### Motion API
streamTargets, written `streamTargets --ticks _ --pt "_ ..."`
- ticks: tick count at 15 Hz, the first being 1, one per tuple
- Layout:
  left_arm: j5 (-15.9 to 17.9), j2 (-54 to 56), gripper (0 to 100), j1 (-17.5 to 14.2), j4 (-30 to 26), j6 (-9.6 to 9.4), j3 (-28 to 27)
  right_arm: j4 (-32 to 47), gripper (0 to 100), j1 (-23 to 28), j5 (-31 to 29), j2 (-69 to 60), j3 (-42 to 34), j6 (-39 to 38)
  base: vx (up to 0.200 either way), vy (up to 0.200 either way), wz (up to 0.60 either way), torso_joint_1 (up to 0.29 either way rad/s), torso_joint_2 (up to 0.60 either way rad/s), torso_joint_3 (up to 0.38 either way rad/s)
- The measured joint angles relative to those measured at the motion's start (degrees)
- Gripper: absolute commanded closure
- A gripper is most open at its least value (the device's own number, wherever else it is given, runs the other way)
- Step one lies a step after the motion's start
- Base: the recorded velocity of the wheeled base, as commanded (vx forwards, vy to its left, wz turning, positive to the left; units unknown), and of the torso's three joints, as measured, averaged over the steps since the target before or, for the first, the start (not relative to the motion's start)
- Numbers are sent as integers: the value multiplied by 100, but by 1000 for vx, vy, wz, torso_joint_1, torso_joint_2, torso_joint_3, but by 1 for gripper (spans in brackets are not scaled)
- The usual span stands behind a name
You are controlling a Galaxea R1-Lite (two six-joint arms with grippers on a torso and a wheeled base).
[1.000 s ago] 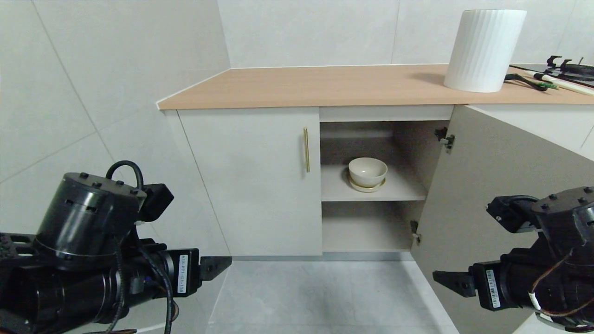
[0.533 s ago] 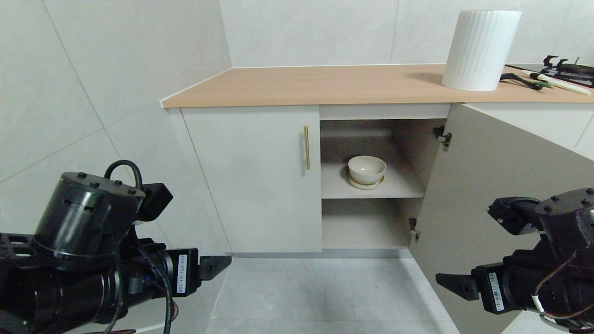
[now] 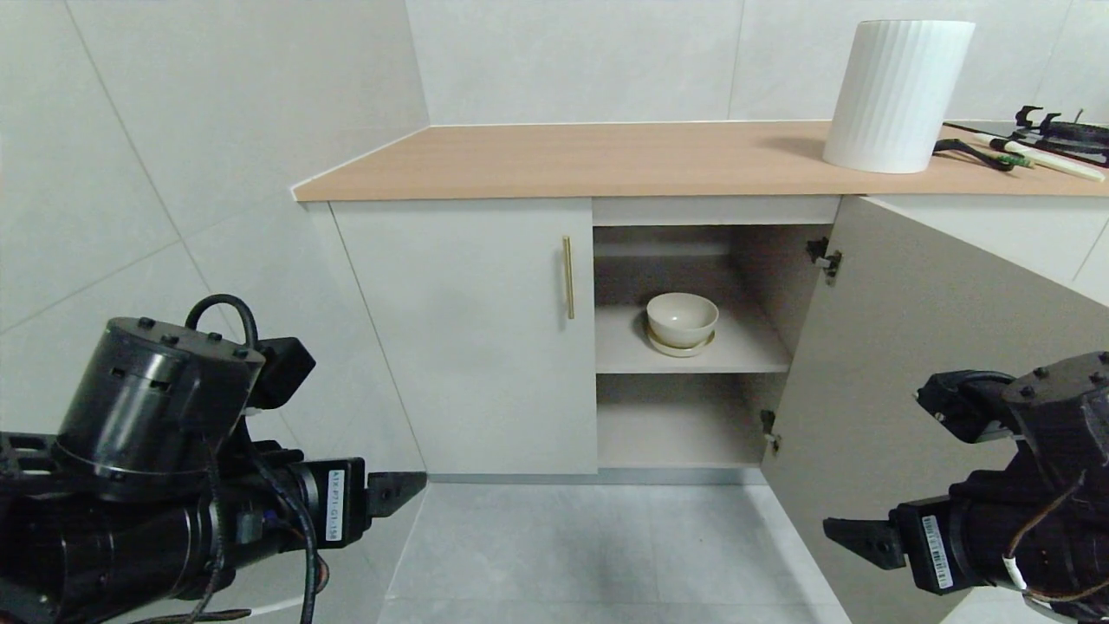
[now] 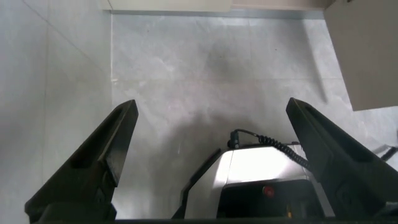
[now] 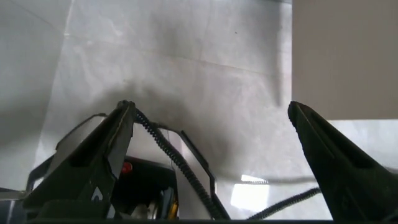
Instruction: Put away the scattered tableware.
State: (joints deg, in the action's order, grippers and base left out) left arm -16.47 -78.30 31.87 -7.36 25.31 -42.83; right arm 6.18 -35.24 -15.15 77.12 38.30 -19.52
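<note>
Cream ceramic bowl (image 3: pixel 682 318): upright on pale round saucer (image 3: pixel 684 350), upper shelf (image 3: pixel 749 348) of open grey cabinet (image 3: pixel 468 338), just 3 o'clock of centre.
Left gripper (image 4: pixel 211 109): 8 o'clock, fingers wide apart.
Right gripper (image 5: pixel 209 107): 4 o'clock, fingers wide apart.
White ribbed cylinder (image 3: pixel 897 95): on wooden countertop (image 3: pixel 563 160), 2 o'clock.

A bowl (image 3: pixel 683 317) sits on a plate (image 3: pixel 682 349) on the upper shelf (image 3: pixel 747 347) of the cupboard (image 3: pixel 468 329), whose right door (image 3: pixel 910 347) is swung open. My left pincer (image 3: pixel 394 494) and right pincer (image 3: pixel 853 537) hang low above the floor (image 3: pixel 606 546).
</note>
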Motion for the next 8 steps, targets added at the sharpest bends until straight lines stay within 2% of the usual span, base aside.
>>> streamTargets --ticks 3,7,8 --pt "-2 -9 0 5 -2 -2 0 655 0 40 -50 -27 202 -2 0 -200 0 1 5 -4" --pt "5 -11 0 5 0 -2 0 1582 0 369 -55 -57 566 1 0 -200 0 4 1 4" --pt "5 -11 0 0 1 0 0 1840 0 455 -59 -72 664 6 0 0 0 0 0 0"
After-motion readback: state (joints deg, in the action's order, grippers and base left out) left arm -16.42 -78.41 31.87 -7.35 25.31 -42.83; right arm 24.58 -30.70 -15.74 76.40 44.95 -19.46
